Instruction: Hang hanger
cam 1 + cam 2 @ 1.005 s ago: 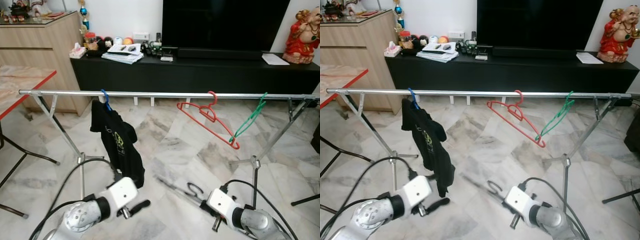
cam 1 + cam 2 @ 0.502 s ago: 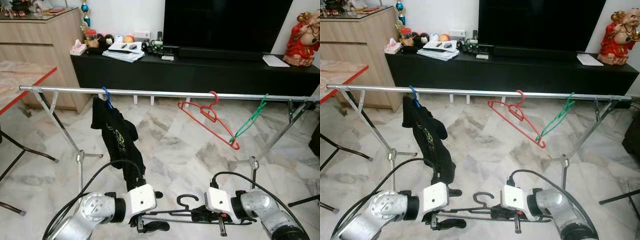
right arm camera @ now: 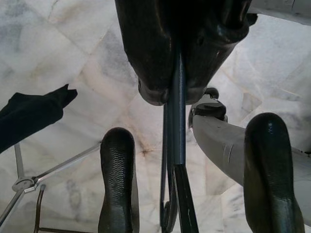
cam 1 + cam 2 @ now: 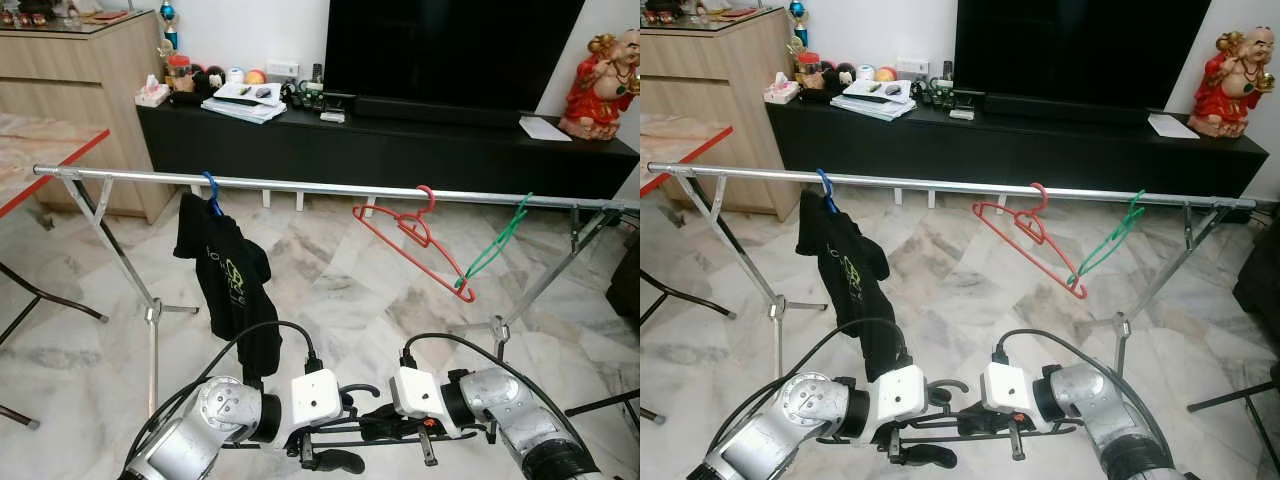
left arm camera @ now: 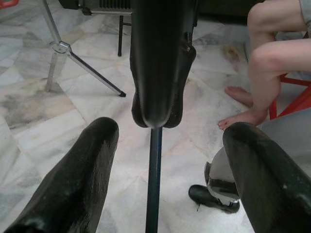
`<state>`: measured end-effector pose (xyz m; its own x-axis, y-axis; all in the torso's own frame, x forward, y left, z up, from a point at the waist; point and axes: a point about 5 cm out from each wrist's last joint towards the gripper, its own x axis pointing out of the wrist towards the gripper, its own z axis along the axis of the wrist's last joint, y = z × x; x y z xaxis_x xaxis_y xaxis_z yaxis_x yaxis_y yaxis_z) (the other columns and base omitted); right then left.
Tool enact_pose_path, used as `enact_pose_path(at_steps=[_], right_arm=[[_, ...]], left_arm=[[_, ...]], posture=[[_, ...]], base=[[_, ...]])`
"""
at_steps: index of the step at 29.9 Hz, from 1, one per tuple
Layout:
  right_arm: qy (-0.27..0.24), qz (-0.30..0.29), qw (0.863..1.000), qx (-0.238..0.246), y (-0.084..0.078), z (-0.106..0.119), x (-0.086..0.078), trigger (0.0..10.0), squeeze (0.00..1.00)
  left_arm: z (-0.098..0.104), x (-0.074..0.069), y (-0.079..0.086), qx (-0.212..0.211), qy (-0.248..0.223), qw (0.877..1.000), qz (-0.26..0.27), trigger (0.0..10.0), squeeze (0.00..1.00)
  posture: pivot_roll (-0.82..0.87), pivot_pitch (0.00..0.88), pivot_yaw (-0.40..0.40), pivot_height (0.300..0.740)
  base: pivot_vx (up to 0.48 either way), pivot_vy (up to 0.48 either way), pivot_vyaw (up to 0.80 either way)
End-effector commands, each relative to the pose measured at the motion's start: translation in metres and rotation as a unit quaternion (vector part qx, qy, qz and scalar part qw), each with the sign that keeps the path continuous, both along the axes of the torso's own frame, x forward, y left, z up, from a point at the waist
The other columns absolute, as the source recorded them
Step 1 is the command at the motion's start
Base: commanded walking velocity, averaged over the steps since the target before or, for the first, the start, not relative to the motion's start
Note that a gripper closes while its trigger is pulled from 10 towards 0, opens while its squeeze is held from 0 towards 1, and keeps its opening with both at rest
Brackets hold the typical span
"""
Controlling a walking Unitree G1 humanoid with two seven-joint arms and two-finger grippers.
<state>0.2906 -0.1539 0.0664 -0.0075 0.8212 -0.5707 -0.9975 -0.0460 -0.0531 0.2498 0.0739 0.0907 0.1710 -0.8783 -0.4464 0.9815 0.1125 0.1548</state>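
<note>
1. Down at 6 o'clock in the head view, both arms meet low over the marble floor [image 4: 340, 290], with a dark hanger [image 4: 366, 389] carried level between them.
2. The right gripper [image 4: 383, 425], just at the 5 o'clock side of centre, is grasping the dark hanger by its lower bar. The wrist view shows the thin bar running out from under a black pad and on between the two long fingers [image 3: 116, 179].
3. The left gripper [image 4: 330, 450], toward 7 o'clock, sits right against the other end of that bar. Whether it is clamped on or released, I cannot tell.
4. The hook of the dark hanger curls up at centre between the two white wrist housings, well below the rail.
5. The clothes rail [image 4: 320, 187] runs straight across from 9 o'clock to 3 o'clock on its metal legs.
6. On the rail toward 10 o'clock, a blue hanger [image 4: 211, 197] carries a black T-shirt [image 4: 230, 290], drooping down.
7. Toward 2 o'clock hang a red hanger [image 4: 410, 235], tilted, and just beside it a green hanger [image 4: 495, 250], their lower corners close together.
8. Beyond the rail at 12 o'clock stand a long black counter [image 4: 400, 150] and a big dark TV [image 4: 450, 50], with a red figurine [image 4: 600, 85] up at 2 o'clock.
9. In the left wrist view, a person's bare legs [image 5: 267, 63] show beside a red chair frame.
</note>
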Motion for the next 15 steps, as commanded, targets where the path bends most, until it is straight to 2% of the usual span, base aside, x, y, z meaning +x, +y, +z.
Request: enact_pose_path(at_steps=[1,2,3,15], right_arm=[[-0.022,0.006,1.000,0.014,0.005,0.011,0.006,10.0,0.00],[-0.022,0.006,1.000,0.016,0.006,0.012,0.006,10.0,0.00],[-0.022,0.006,1.000,0.017,0.007,0.012,0.006,10.0,0.00],[-0.025,-0.006,0.999,0.020,0.005,0.015,0.009,10.0,0.00]], left_arm=[[-0.003,0.001,-0.004,0.015,-0.003,1.000,-0.007,10.0,0.00],[-0.004,0.001,-0.004,0.014,-0.003,1.000,-0.001,6.4,0.00],[-0.005,0.002,-0.004,0.016,-0.005,1.000,0.000,0.0,0.00],[-0.013,0.007,0.008,0.053,-0.009,0.998,0.014,0.0,0.00]], posture=[[0.11,0.000,-0.082,0.740],[0.11,0.000,-0.082,0.740],[0.11,0.000,-0.083,0.740],[0.11,0.000,-0.085,0.740]], base=[[0.000,0.000,0.00],[0.000,0.000,0.00],[0.000,0.000,0.00],[0.000,0.000,0.00]])
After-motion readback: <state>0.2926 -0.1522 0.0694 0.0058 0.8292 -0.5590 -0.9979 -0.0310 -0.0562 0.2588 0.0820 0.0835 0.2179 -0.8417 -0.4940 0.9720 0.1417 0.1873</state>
